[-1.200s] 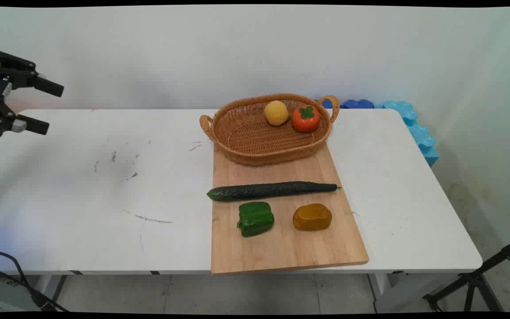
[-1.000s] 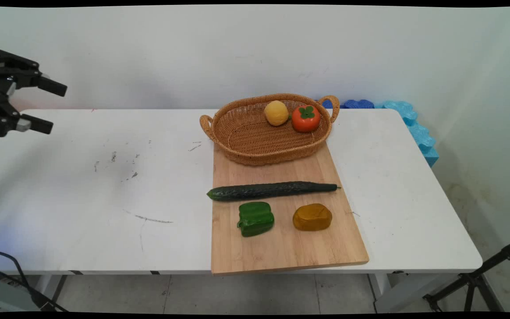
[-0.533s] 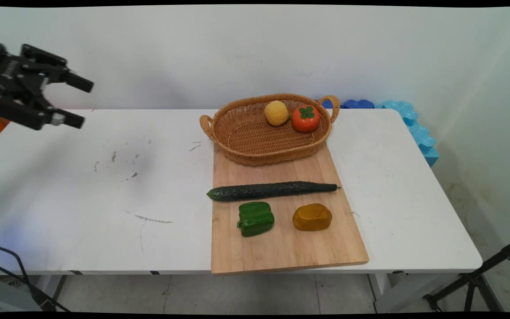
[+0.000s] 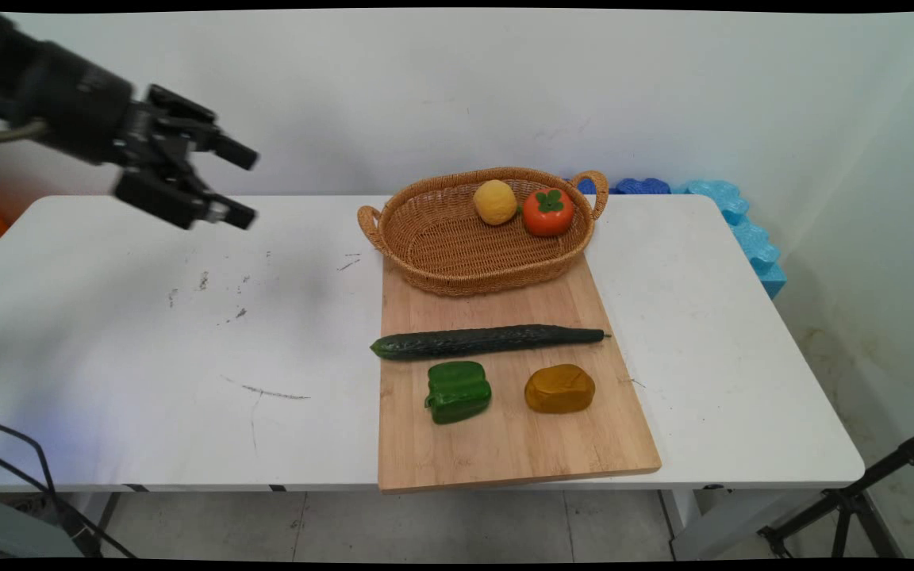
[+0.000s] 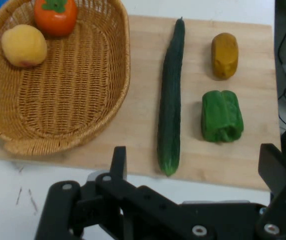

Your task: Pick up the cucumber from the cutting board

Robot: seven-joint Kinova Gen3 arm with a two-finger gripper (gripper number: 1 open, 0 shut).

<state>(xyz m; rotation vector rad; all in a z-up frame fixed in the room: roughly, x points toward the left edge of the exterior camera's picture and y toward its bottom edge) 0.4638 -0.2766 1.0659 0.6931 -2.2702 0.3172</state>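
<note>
Two black claw [image 4: 244, 188] fingers gape apart left of the oval woven wicker basket [image 4: 433, 238].

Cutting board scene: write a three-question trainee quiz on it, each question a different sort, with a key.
1. True or false: the claw holds the cucumber.
2. Which lies in the wicker basket? A) green pepper B) persimmon C) cucumber
3. Fill in: on the wooden board, the brown-yellow piece lies to the picture's ____ of the green pepper in the main view.

Key: 1 false, the claw is open and empty above the table; 2 B; 3 right.
</note>
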